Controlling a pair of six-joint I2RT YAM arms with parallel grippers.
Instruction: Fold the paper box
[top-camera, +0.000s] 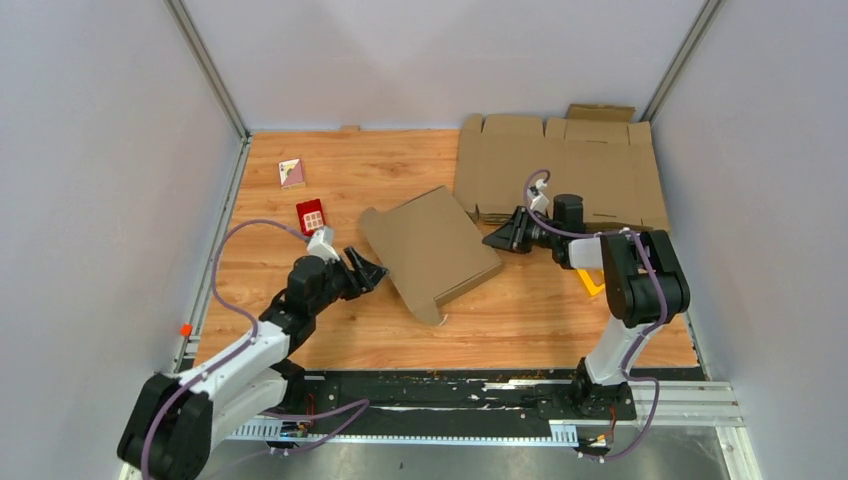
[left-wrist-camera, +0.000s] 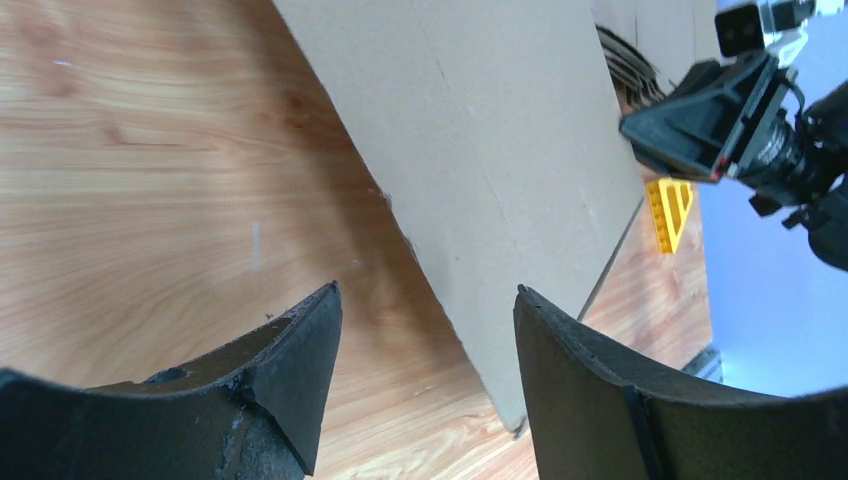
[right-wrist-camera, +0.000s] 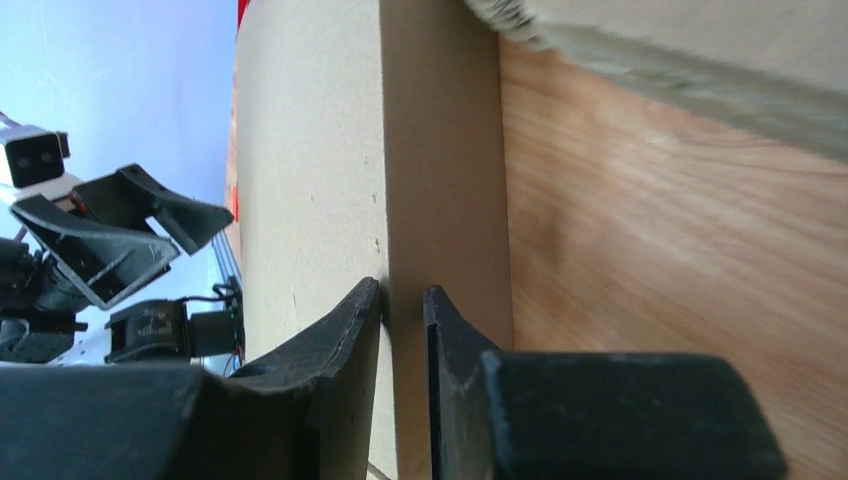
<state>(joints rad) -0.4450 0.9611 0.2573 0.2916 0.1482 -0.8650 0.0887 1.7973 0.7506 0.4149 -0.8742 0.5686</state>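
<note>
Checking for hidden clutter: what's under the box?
Wood table shows right up to the edges of the box, with only a small white scrap showing at the front corner. The area directly beneath is covered, so I can't tell.

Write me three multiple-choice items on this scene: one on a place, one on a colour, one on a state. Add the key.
1. Seen from the top camera, where does the small red box lie relative to the paper box?
A. to its left
B. on top of it
C. to its right

2. What colour is the small triangular piece on the table beyond the paper box's right side?
A. blue
B. yellow
C. green

3. How do the left gripper's fingers stand?
A. shut on the paper box
B. open, holding nothing
C. out of view

Key: 1 A, it lies on bare wood off the box's left corner. 2 B, it shows bright yellow in two views. 3 B, the left wrist view shows a wide gap between them.
</note>
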